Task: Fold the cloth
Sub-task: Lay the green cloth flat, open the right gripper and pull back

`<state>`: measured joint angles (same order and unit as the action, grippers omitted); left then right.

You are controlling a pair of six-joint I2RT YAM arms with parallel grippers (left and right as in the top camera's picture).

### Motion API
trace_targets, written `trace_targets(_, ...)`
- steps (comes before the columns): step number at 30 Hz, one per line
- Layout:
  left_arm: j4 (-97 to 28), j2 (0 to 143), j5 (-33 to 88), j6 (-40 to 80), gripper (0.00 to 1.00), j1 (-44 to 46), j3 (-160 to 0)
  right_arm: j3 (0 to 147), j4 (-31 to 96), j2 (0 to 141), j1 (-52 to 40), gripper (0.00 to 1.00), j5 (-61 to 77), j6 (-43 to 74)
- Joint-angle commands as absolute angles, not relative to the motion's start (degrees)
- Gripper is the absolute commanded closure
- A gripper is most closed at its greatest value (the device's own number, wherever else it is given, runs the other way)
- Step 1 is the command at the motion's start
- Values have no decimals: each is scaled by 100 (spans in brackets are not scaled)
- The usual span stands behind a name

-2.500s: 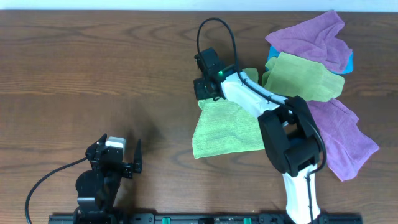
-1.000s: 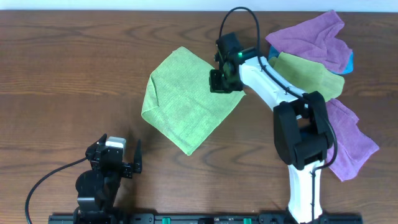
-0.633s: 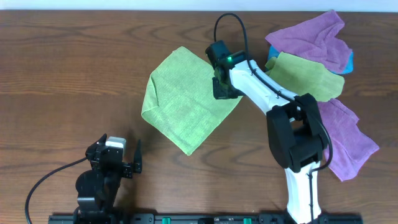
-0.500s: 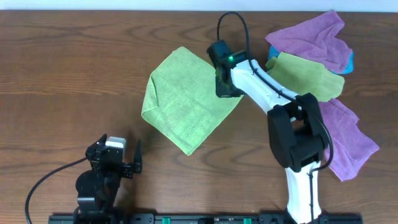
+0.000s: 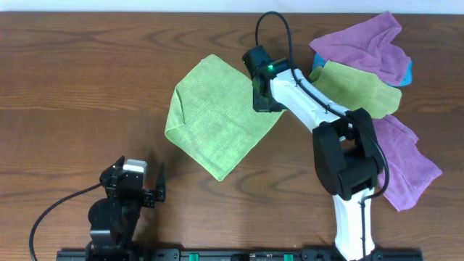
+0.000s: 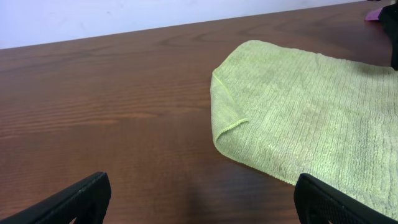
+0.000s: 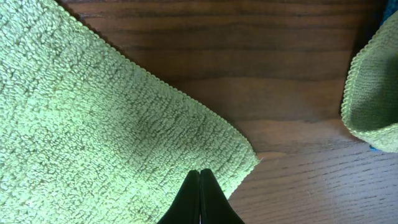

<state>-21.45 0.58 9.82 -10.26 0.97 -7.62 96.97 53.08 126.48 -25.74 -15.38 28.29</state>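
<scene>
We see the cloth lying flat on the table, turned like a diamond, with its longer diagonal running far to near. The right pincer, pressed together, is above its right corner. The left pincer is spread wide, well apart.

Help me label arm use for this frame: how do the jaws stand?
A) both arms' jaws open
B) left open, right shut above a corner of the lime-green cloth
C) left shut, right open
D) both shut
B: the left gripper shows its jaws set wide apart in its wrist view, while the right gripper has its jaws closed together above a corner of the cloth.
</scene>
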Motion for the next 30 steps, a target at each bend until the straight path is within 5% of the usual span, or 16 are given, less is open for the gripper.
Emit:
trace_targets(1,-2209,23,880,-963,5,115,-655,9662,5304,12726,-2456,99,-1476,2950)
trace_targets(16,-2209,23,880,-963,4,115,-655,9662,4807,13216,-2307,99,-1151,2620)
trace_targets(30,-2209,21,880,-963,5,115,-655,9664,2095,13576,-1610,99,-687,1625)
